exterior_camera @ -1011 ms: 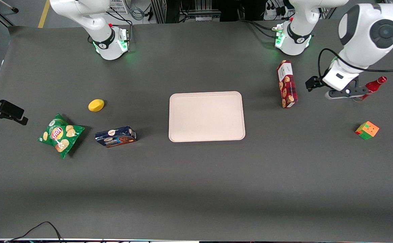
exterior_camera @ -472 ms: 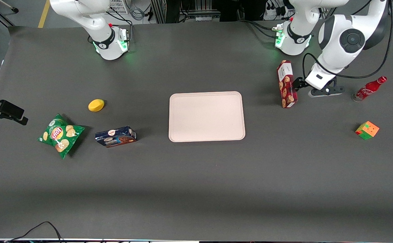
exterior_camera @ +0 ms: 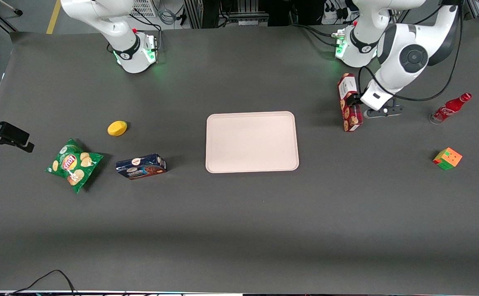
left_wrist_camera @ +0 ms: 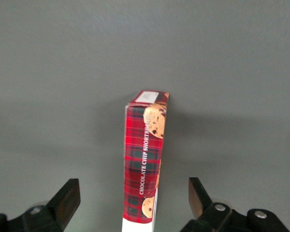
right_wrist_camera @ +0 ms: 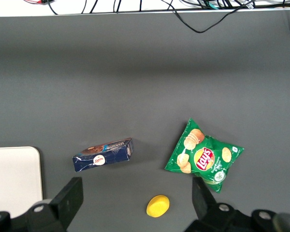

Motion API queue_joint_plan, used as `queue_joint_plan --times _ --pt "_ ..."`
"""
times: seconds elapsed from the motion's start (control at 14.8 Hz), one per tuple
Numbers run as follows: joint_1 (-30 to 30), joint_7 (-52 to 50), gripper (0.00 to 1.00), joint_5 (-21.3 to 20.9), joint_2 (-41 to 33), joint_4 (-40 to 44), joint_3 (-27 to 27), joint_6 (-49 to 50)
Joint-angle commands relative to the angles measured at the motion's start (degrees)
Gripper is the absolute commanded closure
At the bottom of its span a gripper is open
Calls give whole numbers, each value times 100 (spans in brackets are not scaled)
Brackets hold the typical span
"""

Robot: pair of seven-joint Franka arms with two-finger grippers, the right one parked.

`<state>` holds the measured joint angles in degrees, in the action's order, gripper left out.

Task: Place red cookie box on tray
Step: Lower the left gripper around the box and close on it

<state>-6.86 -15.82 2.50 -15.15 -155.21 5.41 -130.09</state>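
Dark table (exterior_camera: 239, 213): open gripper (left_wrist_camera: 131, 203) astride red cookie box (left_wrist_camera: 145, 179), label end cut off.

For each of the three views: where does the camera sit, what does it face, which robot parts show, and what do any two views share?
Front view: high, facing both arms across the table; shows tray, red box, open pincer at it.
Left wrist view: on the working arm, looking down; both fingers flank the red box.
Right wrist view: on the parked arm, looking down at blue box, chips, lemon, tray corner; its fingers show.
Shared: front and left wrist, red box; front and right wrist, tray.
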Motion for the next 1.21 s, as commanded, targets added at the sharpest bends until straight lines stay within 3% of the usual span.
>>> queue_joint_plan --times 0.0,0.34,1.15 --pt "-175 -18 0 102 459 -9 -13 -262" --pt "-184 26 0 93 908 -97 -13 -632" --pt "-202 62 0 93 1067 -835 48 -1370"
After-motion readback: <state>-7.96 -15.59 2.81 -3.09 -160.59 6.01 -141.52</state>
